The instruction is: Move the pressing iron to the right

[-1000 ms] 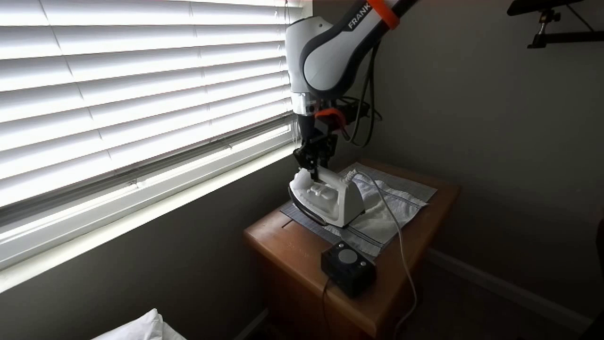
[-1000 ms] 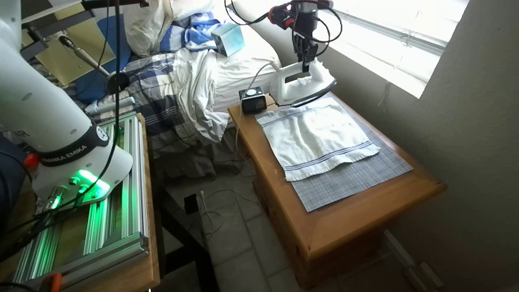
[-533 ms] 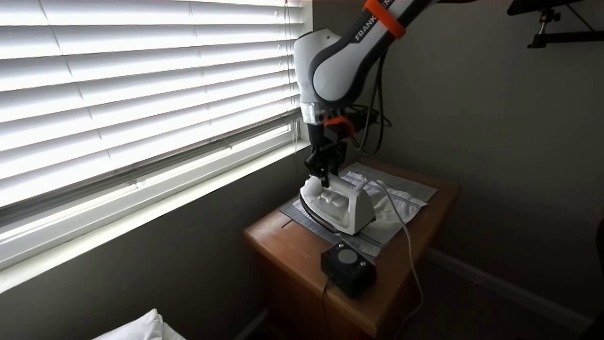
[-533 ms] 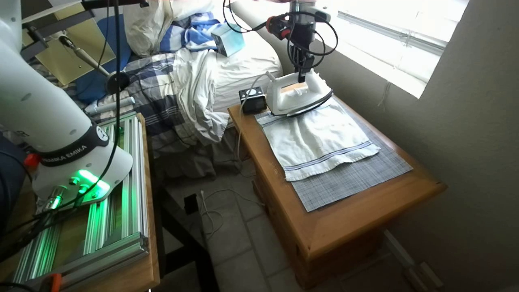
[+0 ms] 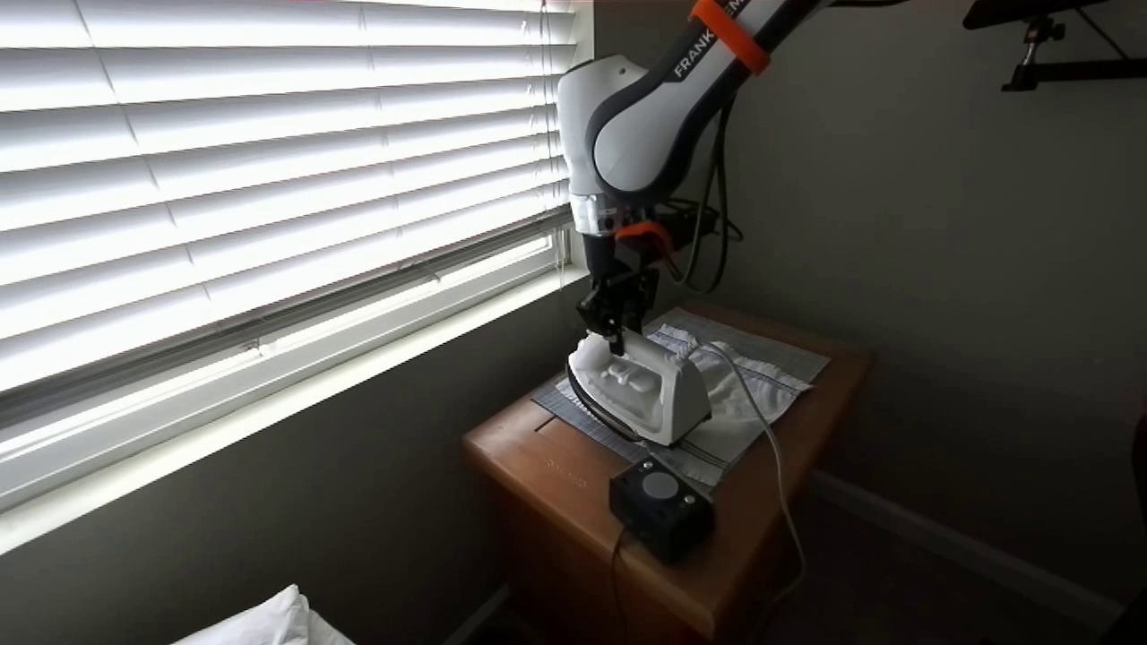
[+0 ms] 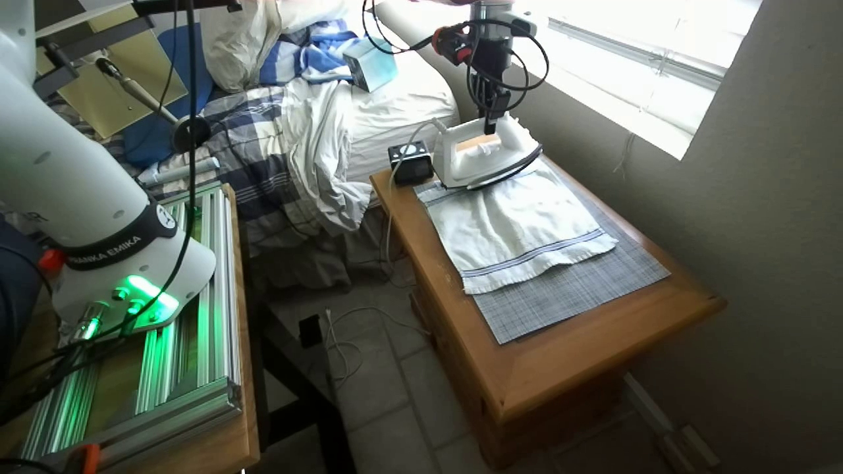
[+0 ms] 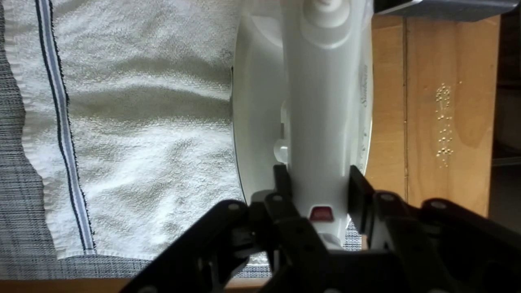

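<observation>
1 pressing iron (image 6: 487,166) | 1 pincer (image 7: 320,181), clamped on its handle (image 7: 319,101) | 1 towel (image 6: 514,220)

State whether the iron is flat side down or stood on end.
Flat side down: in both exterior views the iron has its handle on top and its nose pointing sideways, not up.

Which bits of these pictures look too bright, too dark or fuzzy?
In both exterior views, the blinds glare almost white; in an exterior view, the wall and table front sink into gloom; in the wrist view, the hand gripping the iron looks slightly soft, while the towel looks sharper, its folds shadowed.
</observation>
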Motion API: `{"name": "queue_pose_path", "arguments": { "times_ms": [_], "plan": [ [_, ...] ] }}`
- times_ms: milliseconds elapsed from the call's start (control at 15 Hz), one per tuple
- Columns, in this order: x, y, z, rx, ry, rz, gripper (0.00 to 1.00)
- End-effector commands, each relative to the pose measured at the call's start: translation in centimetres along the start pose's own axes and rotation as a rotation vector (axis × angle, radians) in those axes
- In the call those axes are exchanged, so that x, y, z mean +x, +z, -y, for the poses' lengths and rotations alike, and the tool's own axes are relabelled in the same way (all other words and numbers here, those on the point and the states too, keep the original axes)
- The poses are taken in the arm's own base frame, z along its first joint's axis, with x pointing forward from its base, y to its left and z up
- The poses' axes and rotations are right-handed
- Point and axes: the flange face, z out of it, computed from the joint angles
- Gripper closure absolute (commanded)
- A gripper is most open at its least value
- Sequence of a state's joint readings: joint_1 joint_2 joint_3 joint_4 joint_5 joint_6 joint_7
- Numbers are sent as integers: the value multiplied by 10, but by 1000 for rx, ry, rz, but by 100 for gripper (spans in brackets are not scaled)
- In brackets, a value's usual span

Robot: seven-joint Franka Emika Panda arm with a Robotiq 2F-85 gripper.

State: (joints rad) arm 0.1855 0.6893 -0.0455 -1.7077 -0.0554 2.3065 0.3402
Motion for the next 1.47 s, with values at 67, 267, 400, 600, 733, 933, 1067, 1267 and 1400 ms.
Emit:
{"name": "queue_pose_path", "arguments": {
  "times_ms": [67, 267, 400, 600, 733, 933, 1067, 1267, 1400],
  "plan": [
    [0, 0, 0, 0, 0, 1, 88],
    [-6, -8, -20, -4, 13, -6, 88],
    [-11, -14, -36, -6, 26, -13, 88],
    [-14, -26, -62, 3, 50, -38, 88],
    [-18, -34, -80, 4, 60, -56, 88],
    [-25, -40, -110, -10, 95, -36, 88],
    [-30, -38, -130, -95, 131, -17, 88],
    [-33, -37, -148, -213, 220, -11, 88],
    [-34, -35, -154, -268, 274, -8, 88]
  ]
}}
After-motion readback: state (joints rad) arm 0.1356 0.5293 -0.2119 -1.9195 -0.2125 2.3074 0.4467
